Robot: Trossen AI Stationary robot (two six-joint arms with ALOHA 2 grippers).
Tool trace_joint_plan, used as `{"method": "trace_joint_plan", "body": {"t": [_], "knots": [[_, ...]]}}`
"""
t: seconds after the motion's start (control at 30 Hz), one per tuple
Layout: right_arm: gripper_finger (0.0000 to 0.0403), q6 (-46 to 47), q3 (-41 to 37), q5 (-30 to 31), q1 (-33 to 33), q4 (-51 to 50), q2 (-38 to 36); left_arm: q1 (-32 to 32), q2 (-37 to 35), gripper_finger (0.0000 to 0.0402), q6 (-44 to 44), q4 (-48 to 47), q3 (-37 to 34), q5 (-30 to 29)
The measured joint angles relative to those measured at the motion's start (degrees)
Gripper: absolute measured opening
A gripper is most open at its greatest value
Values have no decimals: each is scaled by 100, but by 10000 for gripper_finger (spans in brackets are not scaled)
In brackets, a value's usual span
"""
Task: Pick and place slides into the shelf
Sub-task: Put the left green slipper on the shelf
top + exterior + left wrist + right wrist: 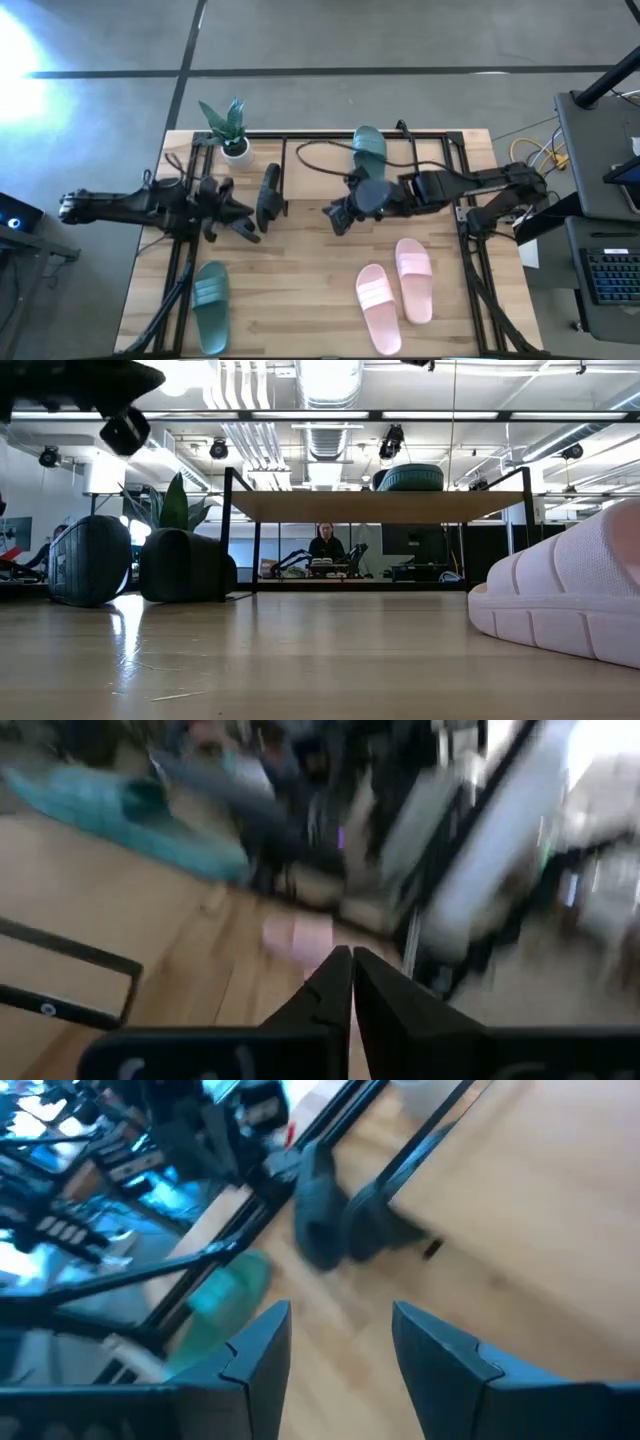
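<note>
The right gripper is being held open and empty near the shelf, where one green slide is lying on the top board. The left gripper is being kept closed on nothing. The black slides are being partly blurred, and the pink slide is being cut off in the low view.

Potted plant in white pot at bench rear-left corner; keyboard and yellow cables off the right edge; person seated in background room beyond bench.
</note>
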Motion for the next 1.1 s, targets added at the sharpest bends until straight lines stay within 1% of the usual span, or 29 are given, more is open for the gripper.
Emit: {"method": "trace_joint_plan", "body": {"t": [0.07, 0.17, 0.27, 0.33, 0.37, 0.43, 0.53, 0.57, 0.7, 0.8, 0.9, 0.97, 1.03, 1.1], "knots": [[166, 248, -41, -4, 177, -3, 0, -2, 246, 0, 604, -889, 598, 214], [164, 593, -160, 71, 430, -16, 0, -2, 665, 0, 1241, -2208, 1415, 267], [164, 740, -264, 112, 627, -22, 4, -56, 1069, 0, 1394, -3383, 2046, 296], [164, 754, -300, 122, 725, -24, 4, -205, 1293, 0, 1370, -3956, 2334, 308], [163, 720, -309, 126, 766, -22, 4, -321, 1387, 0, 1290, -4119, 2459, 314], [161, 589, -312, 124, 857, -26, 4, -645, 1551, 0, 1083, -4149, 2646, 254], [160, 366, -312, 118, 1018, -26, 4, -1259, 1819, 0, 778, -3971, 2874, -130], [160, 259, -312, 116, 1080, -28, 4, -1460, 1911, 0, 688, -3889, 2947, -155], [159, -44, -332, 107, 1290, -74, 4, -2089, 2727, 0, 324, -3762, 3331, -168], [160, -234, -334, 109, 1368, -174, 4, -2575, 3447, 0, -91, -4535, 3650, -242], [161, -468, -339, 109, 1374, -346, 4, -3157, 4056, 0, -537, -5546, 3948, -597], [159, -622, -343, 109, 1374, -460, 4, -3564, 4365, 0, -1014, -6012, 4095, -748], [156, -803, -343, 111, 1361, -494, 4, -3943, 4637, 0, -1658, -6222, 4188, -746], [154, -1033, -343, 110, 1361, -480, 4, -4297, 4825, 0, -2351, -6198, 4303, -739]]}}
